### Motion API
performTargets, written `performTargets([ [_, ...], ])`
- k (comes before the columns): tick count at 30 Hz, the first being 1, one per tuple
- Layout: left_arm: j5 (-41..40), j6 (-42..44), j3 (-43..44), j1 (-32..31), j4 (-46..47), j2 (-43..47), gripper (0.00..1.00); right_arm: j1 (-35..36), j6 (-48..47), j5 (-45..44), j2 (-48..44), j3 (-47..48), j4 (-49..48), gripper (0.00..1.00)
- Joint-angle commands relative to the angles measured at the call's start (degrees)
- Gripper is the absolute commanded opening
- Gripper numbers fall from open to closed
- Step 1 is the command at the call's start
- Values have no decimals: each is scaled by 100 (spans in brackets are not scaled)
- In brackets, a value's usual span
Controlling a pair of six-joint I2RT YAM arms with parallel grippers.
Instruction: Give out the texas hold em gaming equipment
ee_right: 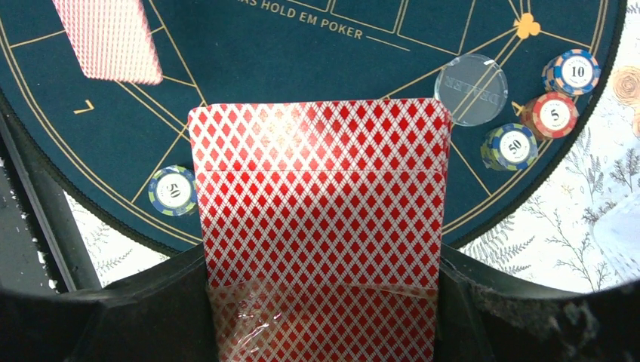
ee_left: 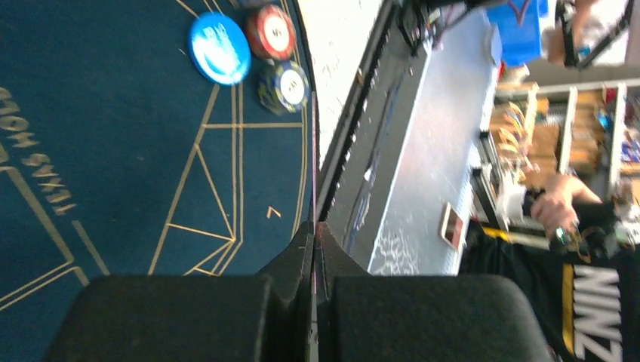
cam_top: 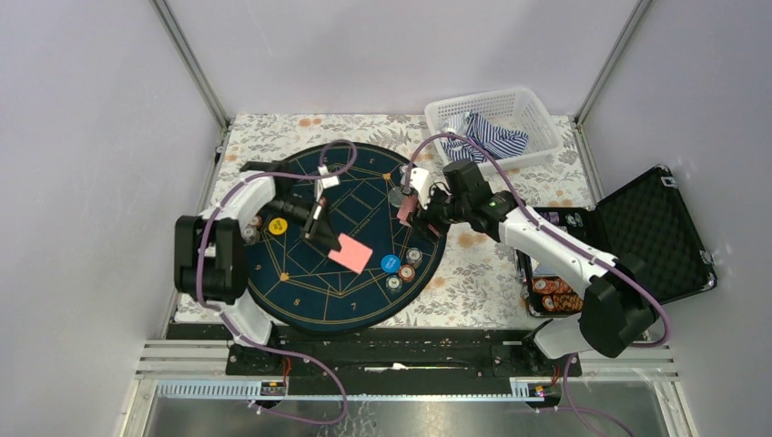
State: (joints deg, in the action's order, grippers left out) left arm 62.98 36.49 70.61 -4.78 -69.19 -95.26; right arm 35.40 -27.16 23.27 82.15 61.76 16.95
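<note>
Cards (ee_right: 321,219): glossy, diamond-latticed red rectangles

The deck (ee_right: 321,196) in my right fingers (ee_right: 113,317) is glossy printed card, its lower end wrapped in crinkled clear film. Both those and my left fingers (ee_left: 189,317) are matt black, faintly grainy. The left ones pinch a single card (ee_right: 106,38) with the same printed back. The mat (ee_right: 302,68) is matt navy cloth. The chips (ee_right: 515,146) look smooth and shiny, and the disc (ee_right: 472,88) is clear plastic.
</note>
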Motion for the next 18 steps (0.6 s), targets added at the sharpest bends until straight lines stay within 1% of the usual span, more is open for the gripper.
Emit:
performTargets([
  [1,19,1778,-66,-343,-1365,-206,0,-154,101,144,-285,-14,-258,1],
  [6,-441,713,-673,-911,-201,94,0,-215,125,156,-302,-14,-262,1],
  [8,-517,444,-817,-1089,71,59,0,-233,132,176,-305,-23,-254,1],
  [12,-505,332,-688,-1415,79,-331,0,-243,135,174,-315,-32,-264,1],
  [16,-541,56,-594,-1581,337,-642,0,-257,124,156,-375,-54,-256,1],
  [18,-682,-200,-599,-1643,520,-768,0,-270,123,155,-443,-90,-231,1],
])
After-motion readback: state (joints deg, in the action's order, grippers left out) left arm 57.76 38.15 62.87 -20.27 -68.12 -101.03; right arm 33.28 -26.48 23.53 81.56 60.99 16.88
